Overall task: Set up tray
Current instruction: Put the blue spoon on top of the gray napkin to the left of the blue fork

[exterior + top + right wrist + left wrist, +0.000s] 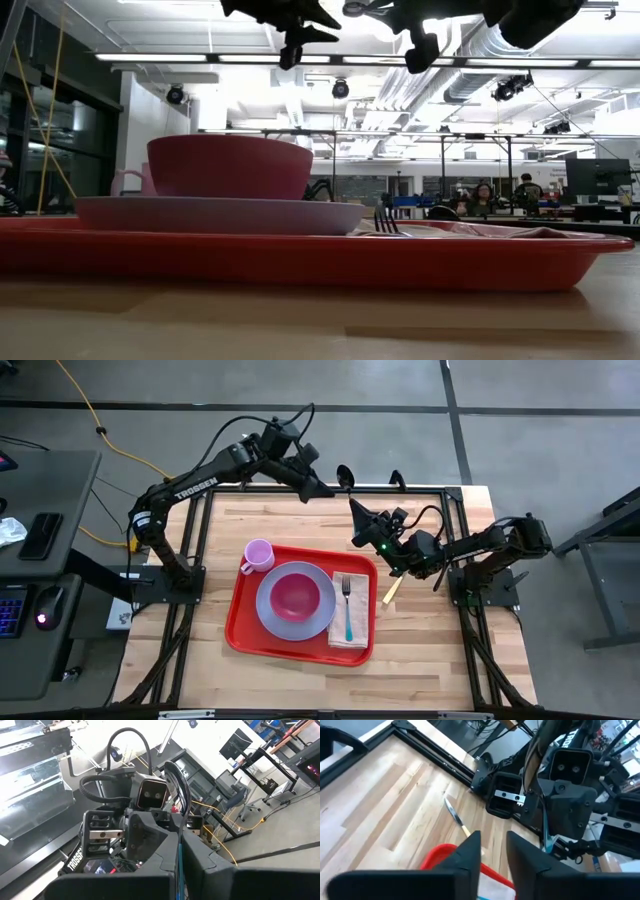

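The red tray [245,630] lies on the wooden table. It carries a lavender plate [268,618] with a pink bowl [295,595], a pink cup [259,554] and a napkin [352,638] with a teal fork [348,610]. High above the table's far edge, my right gripper [179,837] is shut on a spoon [172,772], its bowl end uppermost. My left gripper [492,845] hangs just left of the spoon's bowl [345,474]. It is open with nothing between its fingers. My right gripper pinches the spoon's thin teal handle [179,862] between its two shut fingers. The fingers slant upward toward the table's far left and lie along the handle. The spoon's bowl end sticks out past the fingertips, lifted well clear of the table.
A knife [391,590] with a pale handle lies on the wood right of the tray, also seen in the left wrist view as the knife [455,815]. A black frame [440,490] runs round the table's far and side edges. Bare wood lies beyond the tray.
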